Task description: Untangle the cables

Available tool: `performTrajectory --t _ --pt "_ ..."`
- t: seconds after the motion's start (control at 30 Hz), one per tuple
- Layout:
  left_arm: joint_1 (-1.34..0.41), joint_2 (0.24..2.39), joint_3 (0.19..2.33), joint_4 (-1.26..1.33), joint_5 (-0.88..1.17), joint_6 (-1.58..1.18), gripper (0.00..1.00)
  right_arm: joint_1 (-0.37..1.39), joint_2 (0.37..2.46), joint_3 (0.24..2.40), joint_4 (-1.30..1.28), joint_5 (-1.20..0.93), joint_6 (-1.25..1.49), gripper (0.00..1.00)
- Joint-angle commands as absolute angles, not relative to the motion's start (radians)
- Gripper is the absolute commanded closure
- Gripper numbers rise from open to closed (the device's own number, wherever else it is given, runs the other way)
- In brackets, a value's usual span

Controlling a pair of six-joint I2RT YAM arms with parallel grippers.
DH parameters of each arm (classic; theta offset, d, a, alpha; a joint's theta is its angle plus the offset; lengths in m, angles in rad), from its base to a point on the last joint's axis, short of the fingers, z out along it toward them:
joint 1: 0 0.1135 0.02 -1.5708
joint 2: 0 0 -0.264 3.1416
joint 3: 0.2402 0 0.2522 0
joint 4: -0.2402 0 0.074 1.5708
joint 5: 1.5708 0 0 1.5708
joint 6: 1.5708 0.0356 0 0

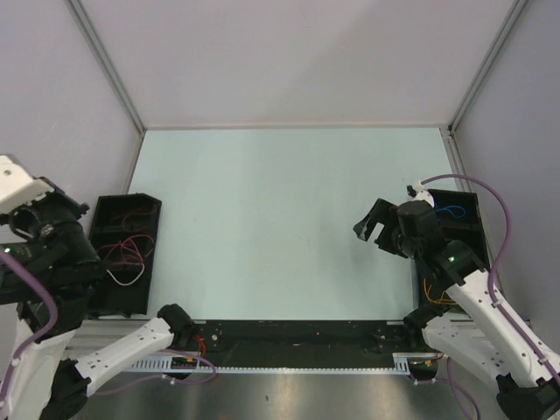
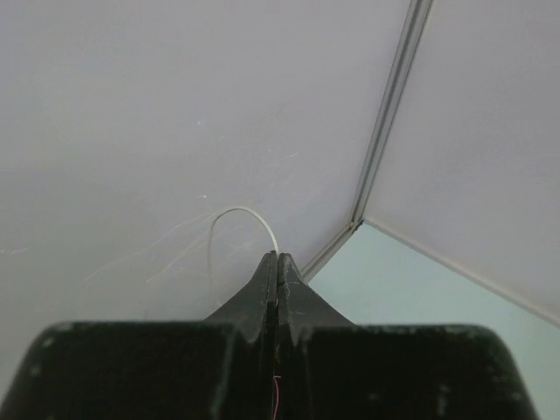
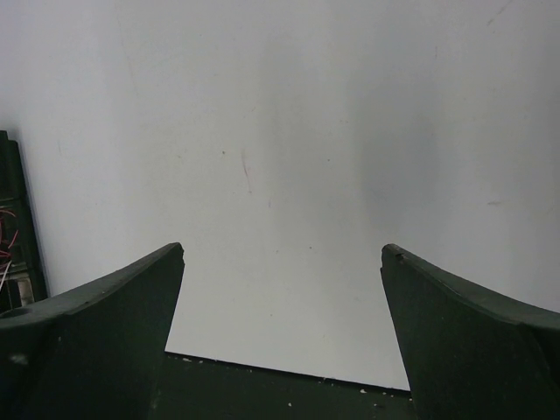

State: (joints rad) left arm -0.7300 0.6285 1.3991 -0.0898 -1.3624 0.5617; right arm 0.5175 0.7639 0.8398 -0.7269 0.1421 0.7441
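Observation:
My left gripper (image 2: pixel 277 255) is shut on a pale yellow cable (image 2: pixel 234 211), which loops up above the tips; a red cable (image 2: pixel 276 392) shows in the slit between the fingers. In the top view the left gripper (image 1: pixel 74 214) is raised at the far left beside a black tray (image 1: pixel 107 208). That tray holds red cables (image 1: pixel 129 247) and a pale one (image 1: pixel 128 280). My right gripper (image 1: pixel 374 224) is open and empty over the table, left of a second black tray (image 1: pixel 477 229) with a blue cable (image 1: pixel 451 211) and an orange one (image 1: pixel 435 294). The right wrist view shows its fingers (image 3: pixel 282 254) spread wide.
Grey walls enclose the pale green table (image 1: pixel 280 219) on three sides, with metal corner posts (image 1: pixel 105 61). A black rail (image 1: pixel 289 332) runs along the near edge between the arm bases. The left tray's edge shows in the right wrist view (image 3: pixel 10 219).

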Motion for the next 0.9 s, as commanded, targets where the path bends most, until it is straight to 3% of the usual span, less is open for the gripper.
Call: performTrajectory --t 0.0,0.33,0.43,0.47,0.5,0.53,0.67,0.73,0.87 --pt "-0.721 0.669 1.365 -0.028 -1.445 0.649 1.0 0.531 0.772 0.877 -0.706 0.156 0.747 0.0" --pt "-0.719 0.722 1.275 -0.236 -1.491 0.525 1.0 0.538 0.775 0.877 -0.707 0.158 0.744 0.0" --pt "-0.718 0.785 1.29 -0.465 -1.398 0.395 1.0 0.545 0.778 0.877 -0.703 0.16 0.747 0.0" --pt "-0.694 0.811 1.343 -0.671 -1.366 0.324 1.0 0.549 0.781 0.877 -0.701 0.161 0.746 0.0" --pt "-0.652 0.842 1.386 -0.799 -1.314 0.14 1.0 0.551 0.781 0.877 -0.701 0.164 0.746 0.0" --pt "-0.611 0.876 1.409 -0.871 -1.184 0.12 1.0 0.551 0.785 0.877 -0.7 0.164 0.744 0.0" --pt "-0.427 0.946 1.492 -1.015 -0.993 -0.045 1.0 0.557 0.787 0.879 -0.698 0.164 0.752 0.0" --pt "-0.361 0.96 1.526 -1.028 -0.901 -0.132 1.0 0.561 0.785 0.877 -0.698 0.167 0.752 0.0" --pt "-0.067 0.922 1.517 -1.028 -0.723 -0.247 1.0 0.564 0.784 0.877 -0.695 0.164 0.739 0.0"
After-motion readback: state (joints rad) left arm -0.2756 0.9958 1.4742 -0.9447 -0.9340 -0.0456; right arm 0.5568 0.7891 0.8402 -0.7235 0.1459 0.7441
